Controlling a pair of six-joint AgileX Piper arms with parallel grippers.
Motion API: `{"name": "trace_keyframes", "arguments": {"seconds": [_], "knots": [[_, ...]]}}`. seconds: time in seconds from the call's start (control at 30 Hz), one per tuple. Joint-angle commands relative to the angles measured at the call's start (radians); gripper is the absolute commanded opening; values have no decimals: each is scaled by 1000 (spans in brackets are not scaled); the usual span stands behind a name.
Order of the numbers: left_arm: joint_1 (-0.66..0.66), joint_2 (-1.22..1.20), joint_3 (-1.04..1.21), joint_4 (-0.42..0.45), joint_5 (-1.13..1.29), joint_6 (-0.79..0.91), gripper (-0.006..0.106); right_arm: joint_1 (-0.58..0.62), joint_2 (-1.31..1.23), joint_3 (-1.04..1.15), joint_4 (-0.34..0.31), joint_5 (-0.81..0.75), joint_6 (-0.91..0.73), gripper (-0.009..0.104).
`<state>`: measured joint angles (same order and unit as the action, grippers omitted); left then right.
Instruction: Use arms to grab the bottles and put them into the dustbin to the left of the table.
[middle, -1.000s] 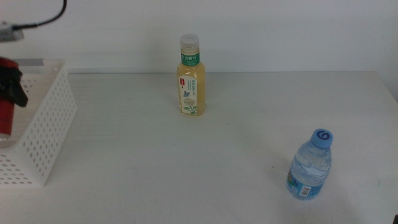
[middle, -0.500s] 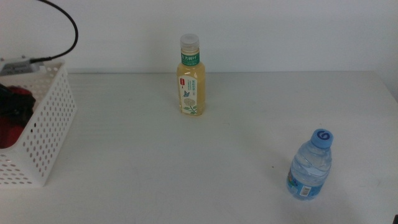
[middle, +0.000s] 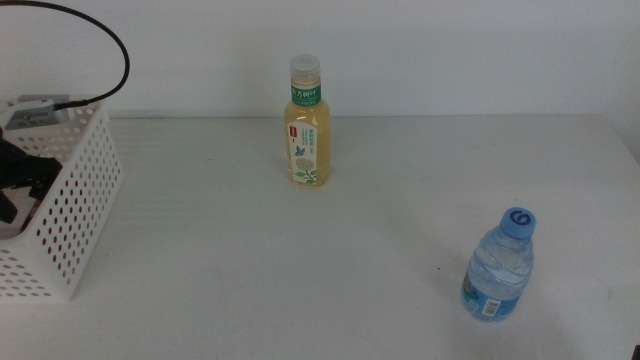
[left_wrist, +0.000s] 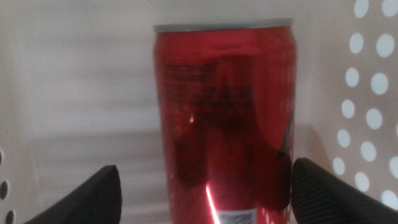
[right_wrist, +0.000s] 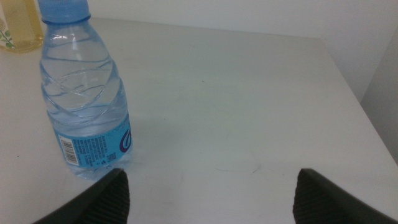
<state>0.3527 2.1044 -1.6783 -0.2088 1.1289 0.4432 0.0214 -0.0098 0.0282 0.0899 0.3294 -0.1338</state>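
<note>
- Left gripper (left_wrist: 202, 186): inside the white perforated dustbin (middle: 85, 190) at the table's left edge. In the left wrist view its two dark jaws stand spread wide, one on each side of the red soda can (left_wrist: 225, 118), with a clear gap between the left jaw and the can, the right jaw close against it. Released, gripping nothing.
- Red soda can: upright in the wrist picture, set against the pale inner wall of the dustbin, the perforated side wall close beside it. In the middle view only dull red shows through the holes of the dustbin wall; the can itself cannot be made out there.
- Left arm: in the middle view only a dark part of it shows over the dustbin's rim at the picture's left edge, with a thick black cable (middle: 110, 45) looping above it.
- Yellow tea bottle (middle: 307, 125): standing upright on the table (middle: 220, 270) near the back wall, white cap, green label, well apart from the dustbin.
- Clear water bottle (middle: 499, 265): upright at the front right of the table, blue cap, blue label, well apart from the tea bottle.
- Right gripper (right_wrist: 208, 193): waiting low over the table's right side, out of the middle view. Jaws spread wide and empty; the water bottle (right_wrist: 84, 93) stands near one jaw, not between them.
</note>
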Motion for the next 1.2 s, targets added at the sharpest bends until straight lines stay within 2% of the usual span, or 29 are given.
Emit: {"name": "trace_keyframes", "arguments": {"seconds": [0.0, 0.17, 0.37, 0.57, 0.83, 1.0, 1.17], "knots": [[-1, -75, -42, -23, 16, -21, 90, -5, -28, -8, -6, -71, -11, 96], [-7, -164, -51, -24, 30, -61, 88, -5, -28, -8, -6, -71, -11, 96], [-73, -371, 26, -5, -37, -85, 80, -5, -28, -8, -6, -71, -11, 96], [-180, -619, 202, -2, -205, -96, 75, -5, -28, -8, -6, -71, -11, 96], [-410, -907, 459, 45, -488, -103, 75, -5, -28, -8, -6, -71, -11, 96], [-526, -1033, 640, 45, -642, -131, 75, -5, -28, -8, -6, -71, -11, 96], [-626, -1118, 858, 44, -912, -136, 76, -5, -28, -8, -6, -71, -11, 96]]}}
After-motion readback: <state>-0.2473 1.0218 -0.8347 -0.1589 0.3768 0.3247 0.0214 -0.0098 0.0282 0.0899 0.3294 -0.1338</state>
